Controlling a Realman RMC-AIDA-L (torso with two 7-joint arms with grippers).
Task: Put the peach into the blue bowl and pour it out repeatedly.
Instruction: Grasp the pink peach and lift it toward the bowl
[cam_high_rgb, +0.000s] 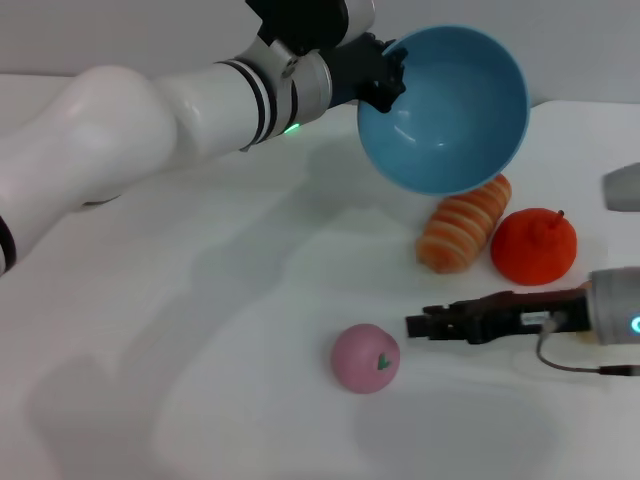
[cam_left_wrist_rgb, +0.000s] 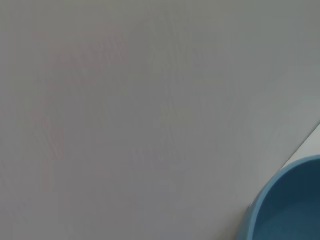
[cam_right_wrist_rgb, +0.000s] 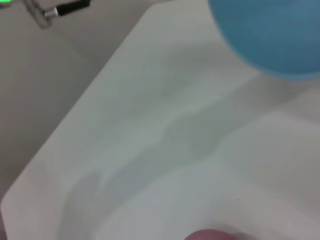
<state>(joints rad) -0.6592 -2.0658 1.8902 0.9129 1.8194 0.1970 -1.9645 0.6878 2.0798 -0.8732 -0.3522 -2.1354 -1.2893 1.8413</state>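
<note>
A plain white bench (cam_high_rgb: 200, 330) is carrying everything. The left claw (cam_high_rgb: 385, 75) is gripping the blue bowl (cam_high_rgb: 450, 105) by its rim, holding it tipped in the air, empty. The right claw (cam_high_rgb: 418, 324) is hovering low just beside the peach (cam_high_rgb: 366, 358); whether it is parted I cannot tell. The pour looks done; next, the bowl needs righting and the peach needs grasping. Behind are lying a striped bread toy (cam_high_rgb: 465, 225) and an orange fruit (cam_high_rgb: 534, 246).

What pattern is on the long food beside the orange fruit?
Orange and cream stripes on the long food; head view.
</note>
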